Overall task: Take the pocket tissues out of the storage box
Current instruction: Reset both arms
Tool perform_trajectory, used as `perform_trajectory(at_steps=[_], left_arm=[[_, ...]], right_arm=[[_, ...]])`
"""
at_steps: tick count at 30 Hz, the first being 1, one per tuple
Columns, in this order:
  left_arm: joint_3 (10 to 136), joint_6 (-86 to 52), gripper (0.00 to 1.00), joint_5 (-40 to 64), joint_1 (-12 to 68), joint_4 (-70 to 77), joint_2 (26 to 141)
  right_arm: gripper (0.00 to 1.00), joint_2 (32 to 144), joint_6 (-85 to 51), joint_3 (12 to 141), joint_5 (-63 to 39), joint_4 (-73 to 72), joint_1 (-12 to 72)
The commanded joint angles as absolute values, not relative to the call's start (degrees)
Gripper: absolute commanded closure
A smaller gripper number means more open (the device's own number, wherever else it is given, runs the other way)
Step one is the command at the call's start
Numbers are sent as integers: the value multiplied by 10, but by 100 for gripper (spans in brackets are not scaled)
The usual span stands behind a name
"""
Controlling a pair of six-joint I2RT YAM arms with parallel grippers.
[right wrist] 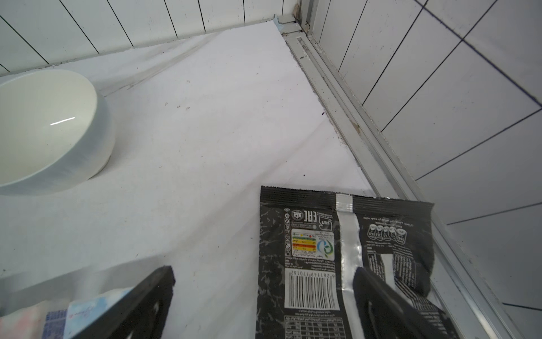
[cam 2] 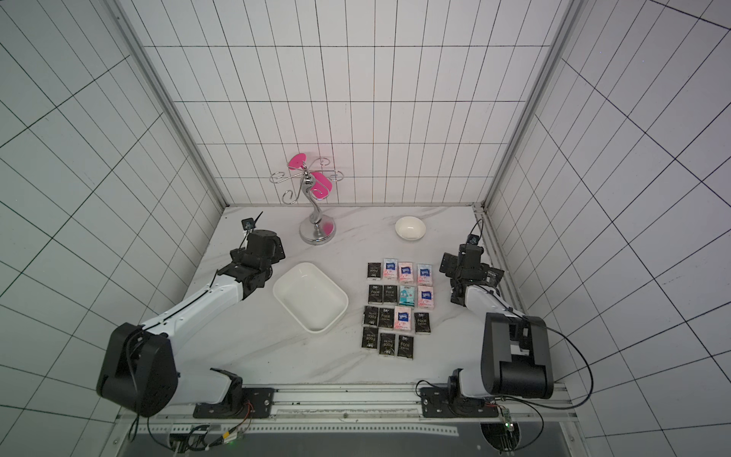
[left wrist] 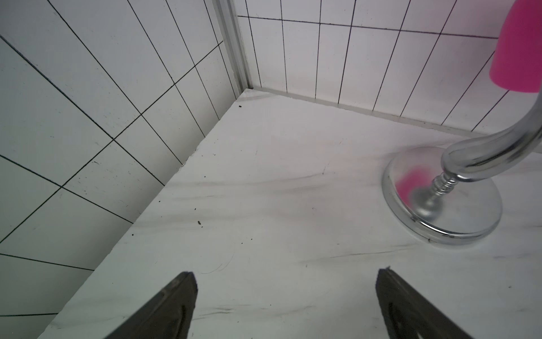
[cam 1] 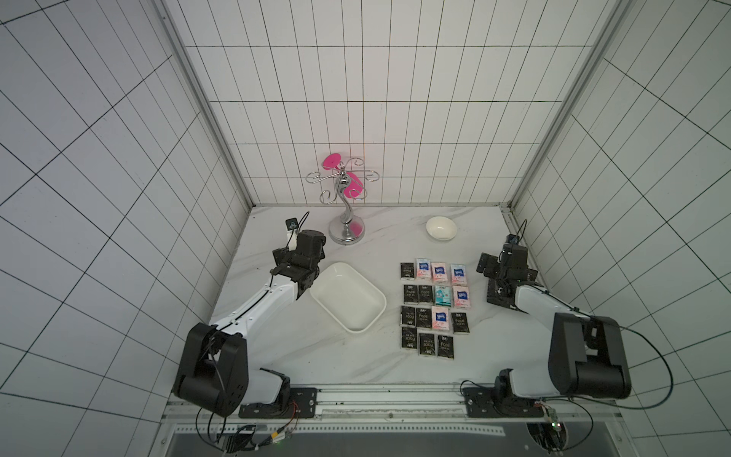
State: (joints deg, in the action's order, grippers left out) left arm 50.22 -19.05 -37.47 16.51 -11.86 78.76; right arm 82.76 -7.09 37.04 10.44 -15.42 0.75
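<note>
Flat black, pink-and-white and teal pocket tissues (cam 1: 433, 310) lie in rows toward the right edge of the desk (cam 1: 296, 356), beside the empty shallow white plastic storage box (cam 1: 348, 294). Farther back, right hand (right wrist: 262, 273) and left hand (left wrist: 287, 273) are spread, empty. Looks finished; best retreat high, clear of the rows.

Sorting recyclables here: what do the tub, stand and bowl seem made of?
Tub: likely plastic, smooth matte white, thin rounded rim. Stand: chromed metal, mirror-like reflections. Bowl: probably glazed ceramic, glossy with a sharp highlight.
</note>
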Motion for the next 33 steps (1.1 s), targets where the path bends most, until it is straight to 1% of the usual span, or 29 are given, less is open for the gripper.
perform_trajectory(at_steps=[1,2,3,5,8,11,13,15,19,20,23,24,26,27,30,33], left_arm=[[469,-149,2,-368,132,-18,800],[462,-147,1,-356,119,-9,806],[456,-141,2,-341,107,-2,814],[444,-128,2,-340,92,23,840],[394,-108,2,-338,80,119,862],[347,-91,1,-313,72,231,864],[346,-79,2,-280,68,243,863],[349,-58,2,-275,67,254,871],[297,-31,2,-247,59,389,888],[295,-40,1,-241,49,396,892],[282,-71,2,-161,9,382,880],[263,-69,2,-140,3,424,890],[238,-55,1,-136,4,521,919],[239,-55,2,-136,4,527,921],[263,-68,2,-135,2,429,894],[257,-65,2,-133,2,453,900]], right_arm=[[1,844,-57,327,137,-282,2],[1,838,-52,321,135,-286,2],[1,837,-50,306,143,-324,2],[1,838,-56,290,143,-350,0],[1,870,-53,234,146,-487,-1],[1,866,-54,237,146,-466,0],[1,875,-49,234,138,-480,0],[1,879,-48,229,140,-497,0],[1,878,-48,229,139,-495,1],[1,878,-48,229,139,-494,1],[1,877,-48,228,139,-495,1],[1,877,-48,228,139,-495,0],[1,877,-48,228,140,-495,2],[1,877,-48,228,140,-495,1],[1,877,-47,228,140,-495,1],[1,877,-48,228,140,-495,1]])
